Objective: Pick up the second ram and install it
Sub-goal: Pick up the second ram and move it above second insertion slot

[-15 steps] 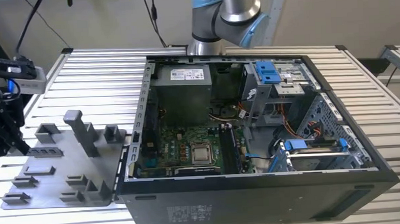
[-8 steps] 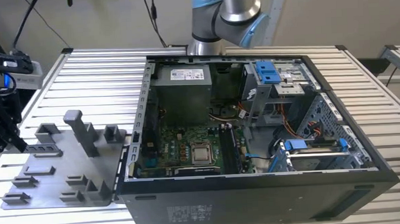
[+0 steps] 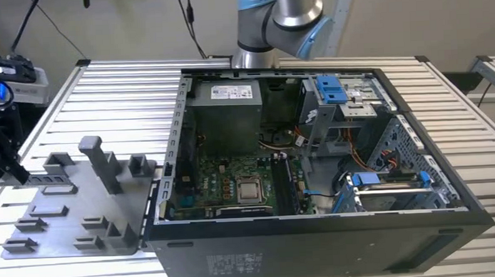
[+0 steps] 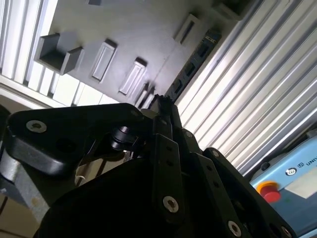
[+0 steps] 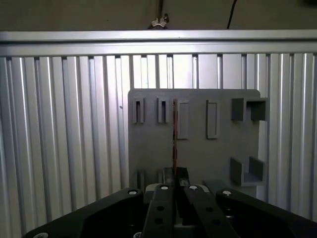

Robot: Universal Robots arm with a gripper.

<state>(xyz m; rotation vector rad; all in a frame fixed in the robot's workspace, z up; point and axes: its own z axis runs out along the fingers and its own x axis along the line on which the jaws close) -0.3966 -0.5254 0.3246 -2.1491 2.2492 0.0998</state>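
Ribbed aluminium surface (image 3: 103, 95) was seen under everything, carrying an open computer case (image 3: 319, 248) and, just beside it on the exterior view's left, a grey fixture plate (image 5: 198, 148).

The tool (image 5: 175, 173) was set narrow, and in the first wrist view the second ram (image 5: 174, 134) was seen edge-on as a thin line running out from between its fingertips. The tool was therefore judged to be clamped on one end of the stick. In the second wrist view the same stick was shown as a dark strip with a row of chips, stretched out from the tool along the plate's outer edge, next to the ribbed surface. It had been lifted clear of the plate.

Around the stick, several narrow slots in the plate were seen empty.

Further out, the motherboard (image 3: 224, 171) lay exposed in the case, with the square processor (image 3: 250, 190) at its middle and long memory slots (image 3: 287, 184) just beside it. Whether a stick was seated there could not be made out.

The pick-up was judged done. The installing was judged not yet begun, since the tool and stick were well apart from the case.
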